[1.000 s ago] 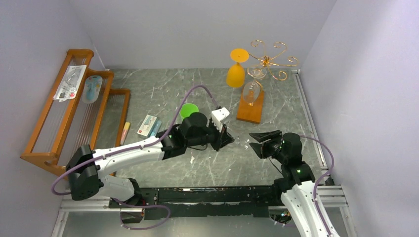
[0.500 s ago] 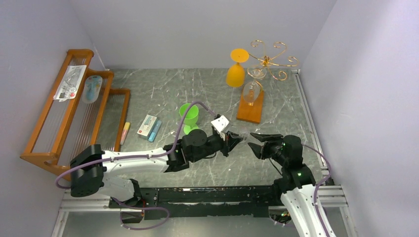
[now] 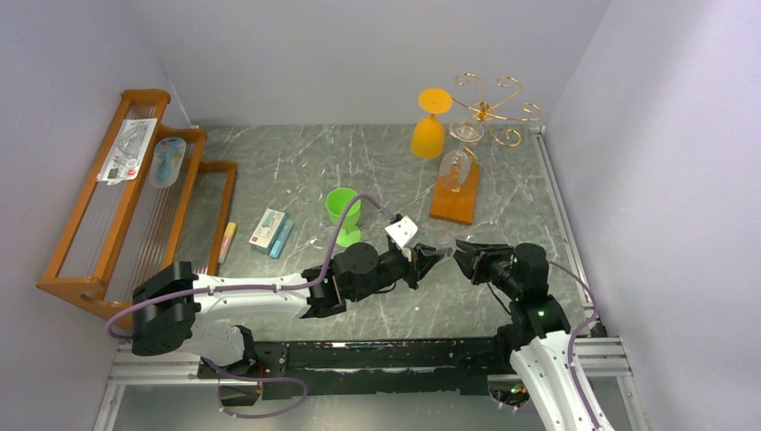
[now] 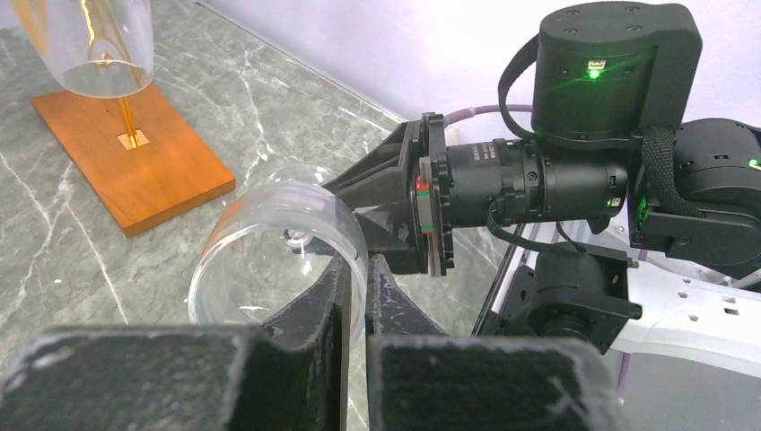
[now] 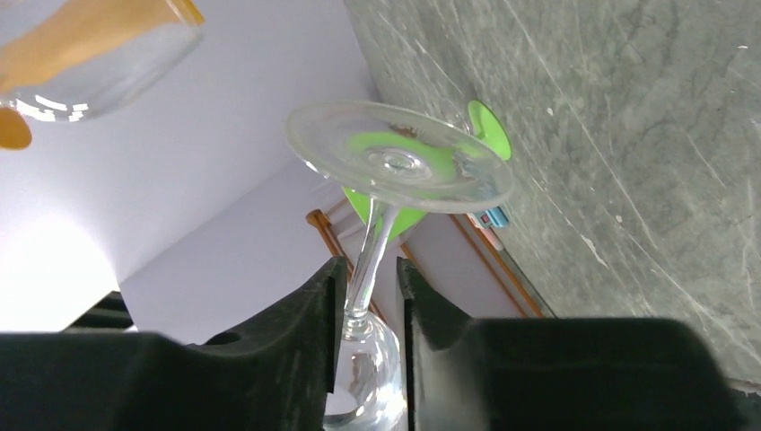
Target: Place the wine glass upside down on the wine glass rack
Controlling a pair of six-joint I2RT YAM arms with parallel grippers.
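A clear wine glass (image 3: 439, 254) lies sideways in the air between my two grippers. My left gripper (image 4: 357, 261) is shut on its rim, one finger inside the bowl (image 4: 269, 247) and one outside. My right gripper (image 5: 371, 266) faces it with its jaws either side of the stem (image 5: 374, 244), a narrow gap still showing beside the stem; the foot (image 5: 399, 167) lies just beyond its fingertips. The wine glass rack (image 3: 489, 111), gold wire on a wooden base (image 3: 454, 198), stands at the back right.
A clear glass (image 3: 456, 167) and an orange glass (image 3: 430, 127) hang upside down on the gold rack. A green glass (image 3: 343, 212) stands upright mid-table. A small box (image 3: 267, 227) lies left of it. A large slatted wooden rack (image 3: 135, 197) lines the left wall.
My left arm has carried the clear glass right and nearer, bringing its stem between the right gripper's jaws. Those jaws have narrowed around the stem. The green glass has come further into view.
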